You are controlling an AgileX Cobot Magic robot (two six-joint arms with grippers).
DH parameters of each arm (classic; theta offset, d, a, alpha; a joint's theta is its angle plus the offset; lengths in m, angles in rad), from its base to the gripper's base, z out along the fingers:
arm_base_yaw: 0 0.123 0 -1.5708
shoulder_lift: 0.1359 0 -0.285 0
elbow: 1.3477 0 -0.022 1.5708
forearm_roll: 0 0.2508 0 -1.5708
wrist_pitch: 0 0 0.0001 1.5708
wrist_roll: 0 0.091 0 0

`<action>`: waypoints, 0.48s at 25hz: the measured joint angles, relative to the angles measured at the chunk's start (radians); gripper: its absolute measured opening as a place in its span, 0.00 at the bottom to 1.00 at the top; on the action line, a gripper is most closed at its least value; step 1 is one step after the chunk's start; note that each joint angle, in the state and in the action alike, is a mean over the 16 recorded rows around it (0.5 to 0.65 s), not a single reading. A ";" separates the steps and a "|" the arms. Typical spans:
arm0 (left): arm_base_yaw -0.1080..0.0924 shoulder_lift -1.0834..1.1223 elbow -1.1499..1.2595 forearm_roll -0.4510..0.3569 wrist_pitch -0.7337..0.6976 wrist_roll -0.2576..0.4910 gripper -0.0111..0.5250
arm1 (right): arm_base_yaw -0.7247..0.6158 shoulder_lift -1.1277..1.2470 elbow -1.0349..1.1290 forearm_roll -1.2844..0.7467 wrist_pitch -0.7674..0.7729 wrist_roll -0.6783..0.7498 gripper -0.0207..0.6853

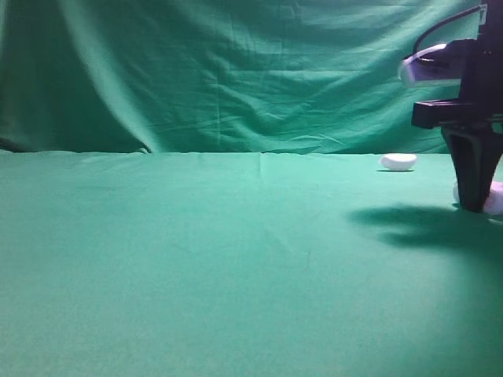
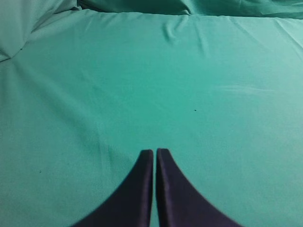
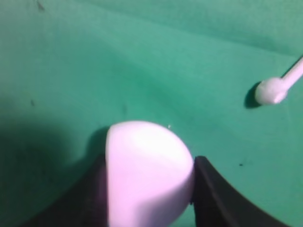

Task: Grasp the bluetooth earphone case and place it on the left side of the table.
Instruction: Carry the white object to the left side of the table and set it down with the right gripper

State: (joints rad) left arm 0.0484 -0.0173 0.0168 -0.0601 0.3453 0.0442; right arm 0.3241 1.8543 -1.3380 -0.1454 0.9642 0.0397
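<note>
White case (image 3: 147, 175) between one claw (image 3: 149, 189)

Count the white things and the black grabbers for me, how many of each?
White things: 3, the bluetooth earphone case, a smaller bean-shaped piece, and a small earbud-like piece with a stem.
Black grippers: 2, the right gripper around the case, the left gripper over bare green table.
Total: 5

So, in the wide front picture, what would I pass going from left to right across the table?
Bare green table → small white bean-shaped thing → the robot's right hand, standing over the white earphone case at the right edge.
</note>
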 joint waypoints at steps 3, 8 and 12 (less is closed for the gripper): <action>0.000 0.000 0.000 0.000 0.000 0.000 0.02 | 0.048 0.014 -0.122 0.017 0.042 0.000 0.47; 0.000 0.000 0.000 0.000 0.000 0.000 0.02 | 0.173 0.084 -0.358 0.049 0.077 0.001 0.47; 0.000 0.000 0.000 0.000 0.000 0.000 0.02 | 0.296 0.192 -0.545 0.075 0.078 0.001 0.47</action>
State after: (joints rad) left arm 0.0484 -0.0173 0.0168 -0.0601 0.3453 0.0442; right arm 0.6199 2.0463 -1.8833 -0.0702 1.0426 0.0402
